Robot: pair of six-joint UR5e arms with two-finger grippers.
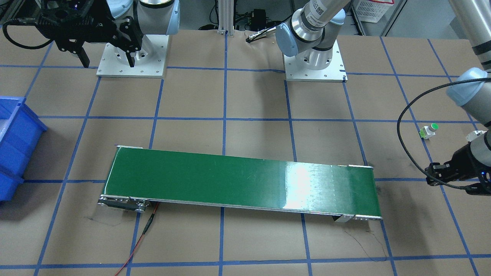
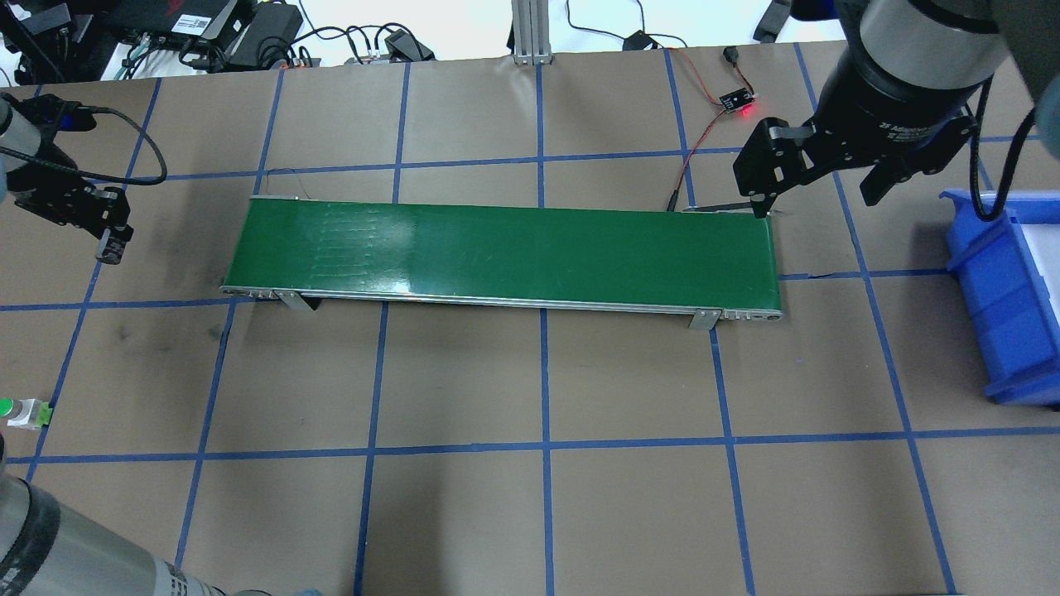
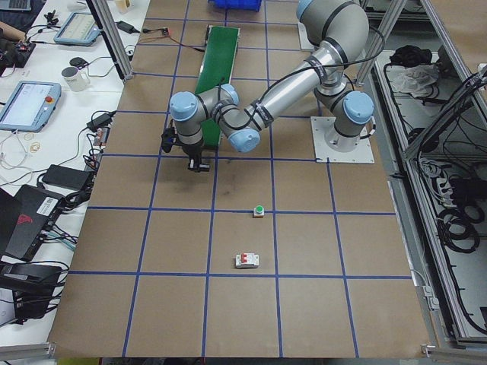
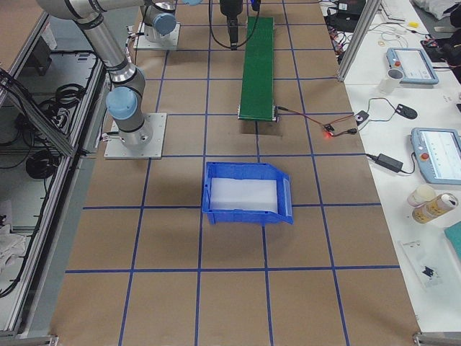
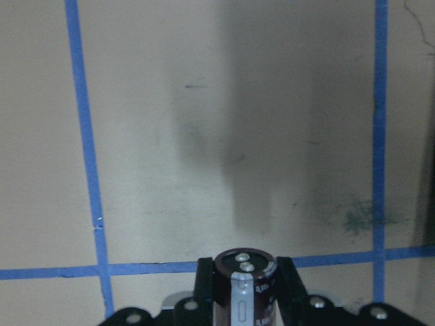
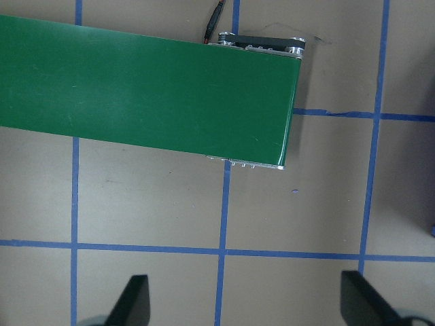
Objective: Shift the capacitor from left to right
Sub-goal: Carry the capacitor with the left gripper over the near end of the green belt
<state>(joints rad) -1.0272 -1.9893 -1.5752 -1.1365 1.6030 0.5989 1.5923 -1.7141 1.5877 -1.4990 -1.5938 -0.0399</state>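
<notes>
Pinching the capacitor (image 5: 248, 299) by its sides at the left wrist view's bottom centre, the left end effector (image 5: 244, 268) could let it slip. Overhead, it hangs left of the belt (image 2: 497, 248), so releasing here would miss. In the right wrist view, the right end effector (image 6: 246, 295) gapes wide.

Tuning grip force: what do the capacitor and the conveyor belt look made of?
The capacitor: dark glossy sleeve, likely plastic film, with silvery metal-looking terminals on top. The belt: smooth green, probably PVC or rubber; it shows bright glare.
</notes>
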